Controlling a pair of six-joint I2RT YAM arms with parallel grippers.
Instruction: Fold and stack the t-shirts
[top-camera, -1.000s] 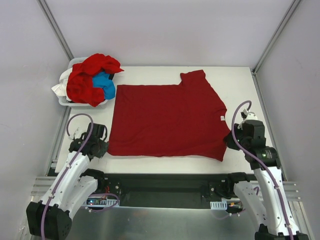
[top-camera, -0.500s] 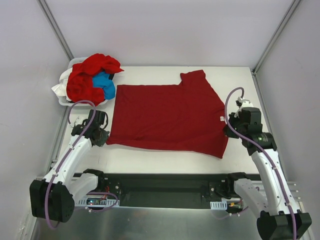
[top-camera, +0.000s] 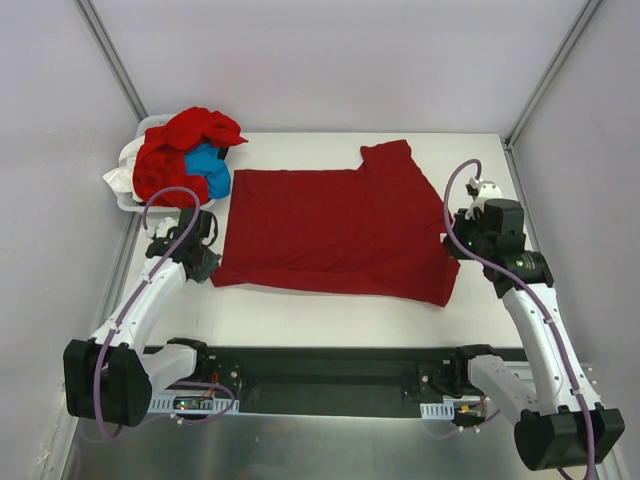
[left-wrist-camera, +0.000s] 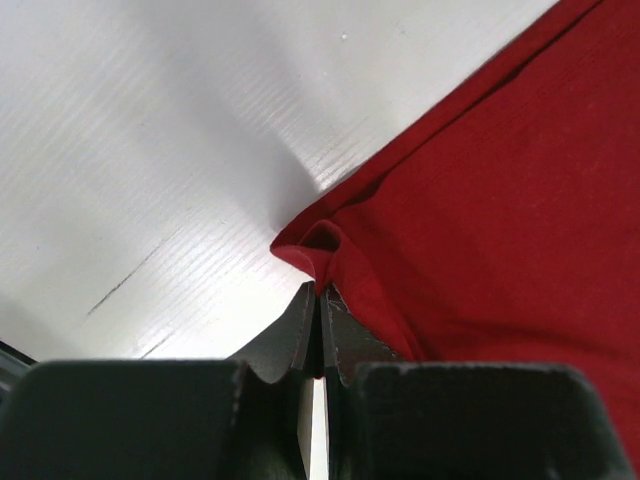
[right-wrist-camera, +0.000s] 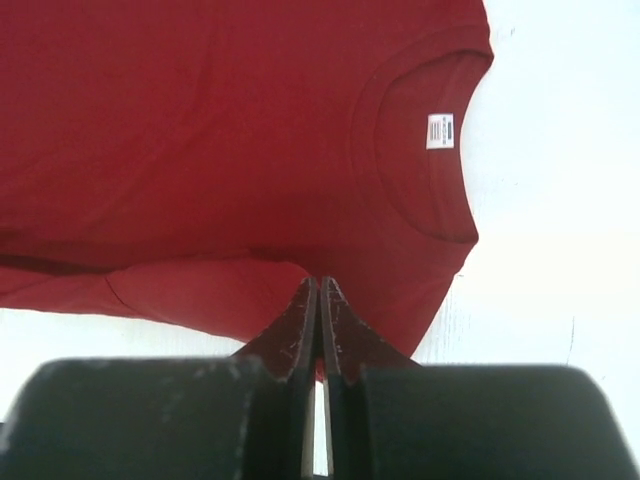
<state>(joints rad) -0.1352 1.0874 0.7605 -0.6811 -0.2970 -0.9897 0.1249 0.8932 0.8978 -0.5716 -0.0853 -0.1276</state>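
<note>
A deep-red t-shirt (top-camera: 335, 232) lies spread on the white table, its near edge lifted and carried toward the far side. My left gripper (top-camera: 207, 262) is shut on the shirt's near left corner (left-wrist-camera: 318, 250). My right gripper (top-camera: 452, 247) is shut on the shirt's near right edge (right-wrist-camera: 318, 290), beside the collar with its white label (right-wrist-camera: 440, 130). A heap of more red t-shirts (top-camera: 175, 160) with a bright blue one (top-camera: 208, 168) fills a basket at the far left.
The white basket (top-camera: 128, 196) sits at the table's far left corner. Grey walls close in on the left, right and back. A dark rail (top-camera: 320, 370) runs along the near edge between the arm bases.
Both grippers have moved away from the near edge toward the back, dragging the shirt's near hem with them. The bare strip of table in front of the shirt has widened.
</note>
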